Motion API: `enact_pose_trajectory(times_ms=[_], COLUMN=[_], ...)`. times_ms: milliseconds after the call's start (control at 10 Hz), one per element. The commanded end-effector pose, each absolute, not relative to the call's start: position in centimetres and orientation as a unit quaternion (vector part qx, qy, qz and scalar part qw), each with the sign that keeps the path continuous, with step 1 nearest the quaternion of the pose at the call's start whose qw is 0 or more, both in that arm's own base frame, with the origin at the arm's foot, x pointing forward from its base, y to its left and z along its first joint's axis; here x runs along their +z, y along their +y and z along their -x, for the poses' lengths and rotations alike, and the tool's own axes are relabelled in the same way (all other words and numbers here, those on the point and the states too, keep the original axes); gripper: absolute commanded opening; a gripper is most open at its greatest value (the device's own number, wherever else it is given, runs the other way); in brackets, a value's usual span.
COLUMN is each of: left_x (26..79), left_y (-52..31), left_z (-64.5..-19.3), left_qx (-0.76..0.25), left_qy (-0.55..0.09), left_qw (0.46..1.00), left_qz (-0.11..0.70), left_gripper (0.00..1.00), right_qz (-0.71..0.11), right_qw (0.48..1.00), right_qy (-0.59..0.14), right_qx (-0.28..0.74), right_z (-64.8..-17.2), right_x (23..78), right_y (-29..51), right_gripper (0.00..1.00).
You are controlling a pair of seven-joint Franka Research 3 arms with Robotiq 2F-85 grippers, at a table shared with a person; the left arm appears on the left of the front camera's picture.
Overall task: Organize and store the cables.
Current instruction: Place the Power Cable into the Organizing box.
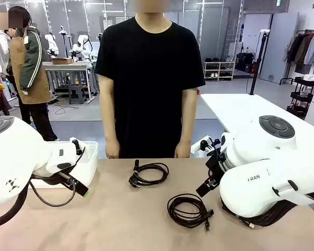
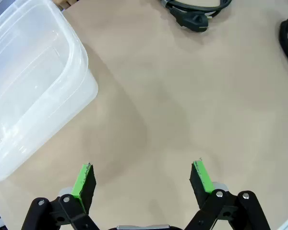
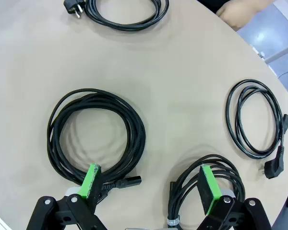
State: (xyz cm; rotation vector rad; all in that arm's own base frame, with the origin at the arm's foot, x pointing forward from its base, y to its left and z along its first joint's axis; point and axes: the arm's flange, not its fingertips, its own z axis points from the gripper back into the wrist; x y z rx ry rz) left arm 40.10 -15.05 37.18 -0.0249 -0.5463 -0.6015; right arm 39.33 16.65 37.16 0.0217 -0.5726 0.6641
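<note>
— What is carried by the counter (image 1: 120,225)?

— A person (image 1: 149,78) in a black shirt is stood at its far edge, hands hung just above it. A clear plastic bin (image 2: 62,52) is set at the robot's left side.

— Where are the cables (image 1: 171,209) found?

— Four black coils are laid flat on the counter, all outside the bin. In the right wrist view the thick coil (image 3: 93,97) is spread nearest the middle. The plug-ended coil (image 3: 127,25) is laid beyond it, toward the person. The thin coil (image 3: 272,167) is placed off to one side, well apart. The tied coil (image 3: 182,179), bound by a pale band (image 3: 173,221), is cut by the bottom edge.

— How is the right tool (image 3: 149,167) placed against them?

— It is held spread wide, with nothing gripped. One pad is seen over the near rim of the thick coil, just beside its small plug, and the other over the tied coil. Contact cannot be judged.

— And the left tool (image 2: 143,166)?

— It is likewise spread wide, and bare counter is seen between its pads. The bin is found near one pad, while a cable plug (image 2: 194,19) is seen well apart, at the top edge.
</note>
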Motion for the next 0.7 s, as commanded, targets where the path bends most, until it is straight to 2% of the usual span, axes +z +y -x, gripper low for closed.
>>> enact_pose_trajectory(times_ms=[0, 600], left_x=[37.18, 37.18], left_y=[-15.07, -15.07], left_z=[-40.09, -40.09], left_qx=[-0.293, -0.293], left_qy=[-0.266, -0.266], left_qw=[0.918, 0.918], left_qz=[0.012, 0.012], left_gripper=[1.0, 1.0], right_qz=[-0.011, -0.011], right_qw=[0.905, 0.905], right_qy=[-0.277, -0.277], right_qx=[0.321, 0.321], right_z=[-39.33, -39.33], right_x=[37.16, 37.16], right_y=[16.65, 16.65], right_gripper=[1.0, 1.0])
